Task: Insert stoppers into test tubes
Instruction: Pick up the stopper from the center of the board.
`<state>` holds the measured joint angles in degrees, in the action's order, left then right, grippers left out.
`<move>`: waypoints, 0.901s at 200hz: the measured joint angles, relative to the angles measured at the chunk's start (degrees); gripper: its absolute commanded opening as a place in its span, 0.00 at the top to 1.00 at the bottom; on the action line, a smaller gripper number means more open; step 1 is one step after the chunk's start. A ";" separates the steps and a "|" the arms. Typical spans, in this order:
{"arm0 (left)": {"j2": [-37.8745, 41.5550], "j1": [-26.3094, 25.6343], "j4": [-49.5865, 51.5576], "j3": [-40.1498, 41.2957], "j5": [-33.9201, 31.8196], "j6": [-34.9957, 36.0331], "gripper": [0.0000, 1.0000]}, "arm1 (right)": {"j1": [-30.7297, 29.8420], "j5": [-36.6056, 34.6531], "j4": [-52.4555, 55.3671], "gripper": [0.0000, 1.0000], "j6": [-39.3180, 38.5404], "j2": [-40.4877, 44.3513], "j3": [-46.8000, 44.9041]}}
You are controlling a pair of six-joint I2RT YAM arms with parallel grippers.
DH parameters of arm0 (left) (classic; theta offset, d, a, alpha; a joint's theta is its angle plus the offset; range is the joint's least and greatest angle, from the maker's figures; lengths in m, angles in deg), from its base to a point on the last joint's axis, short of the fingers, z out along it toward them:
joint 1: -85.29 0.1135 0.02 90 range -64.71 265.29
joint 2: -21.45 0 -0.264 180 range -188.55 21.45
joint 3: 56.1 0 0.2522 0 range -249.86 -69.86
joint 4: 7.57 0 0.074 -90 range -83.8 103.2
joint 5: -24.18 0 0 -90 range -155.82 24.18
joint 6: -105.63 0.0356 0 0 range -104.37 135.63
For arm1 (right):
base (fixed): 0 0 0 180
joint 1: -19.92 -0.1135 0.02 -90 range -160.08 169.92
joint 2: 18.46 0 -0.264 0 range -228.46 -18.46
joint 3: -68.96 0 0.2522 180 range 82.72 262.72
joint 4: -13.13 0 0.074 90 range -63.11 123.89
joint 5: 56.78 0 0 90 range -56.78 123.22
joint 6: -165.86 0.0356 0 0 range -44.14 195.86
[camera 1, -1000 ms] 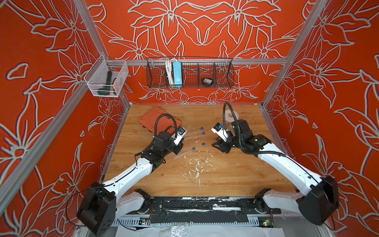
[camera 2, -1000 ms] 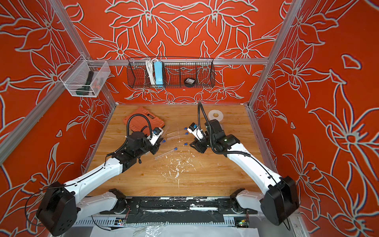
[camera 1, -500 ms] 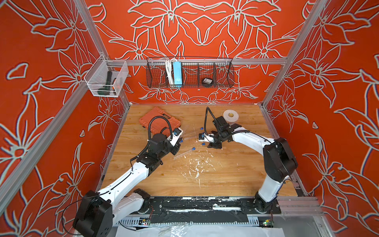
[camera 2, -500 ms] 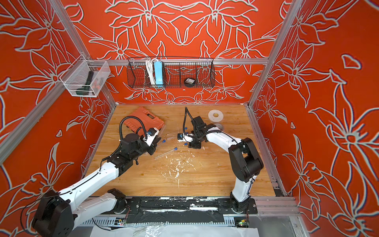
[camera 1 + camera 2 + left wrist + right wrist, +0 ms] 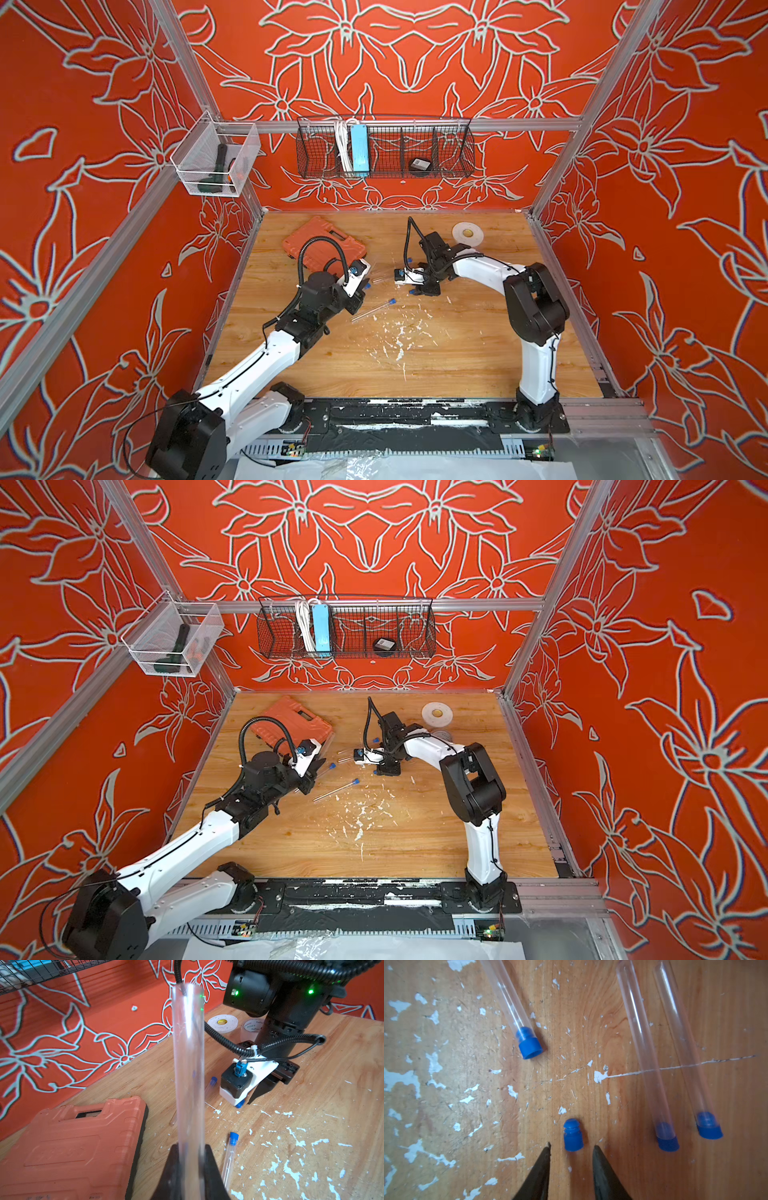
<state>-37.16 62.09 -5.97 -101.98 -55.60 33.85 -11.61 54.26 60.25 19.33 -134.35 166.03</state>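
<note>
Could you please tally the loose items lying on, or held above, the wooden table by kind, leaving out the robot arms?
test tubes: 5
blue stoppers: 5
tape rolls: 2
orange tool case: 1
Total: 13

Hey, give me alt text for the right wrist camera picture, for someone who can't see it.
The open right gripper straddles a loose blue stopper lying on the wooden table, fingertips not touching it. Three clear test tubes lie nearby, each plugged with a blue stopper: two side by side, one apart.
</note>
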 measured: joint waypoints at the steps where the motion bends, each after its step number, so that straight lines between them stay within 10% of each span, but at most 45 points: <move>1: 0.00 0.00 0.00 0.00 0.00 0.00 1.00 | 0.00 0.00 0.11 0.66 0.00 -0.13 0.15; 180: -0.17 0.00 -0.46 0.00 0.00 1.11 1.00 | -0.24 -1.25 5.70 0.63 0.59 -4.28 4.07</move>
<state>-37.33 62.09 -6.43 -101.98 -55.60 34.96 -11.85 53.01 65.96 19.92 -138.64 170.09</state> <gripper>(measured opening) 0.109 0.367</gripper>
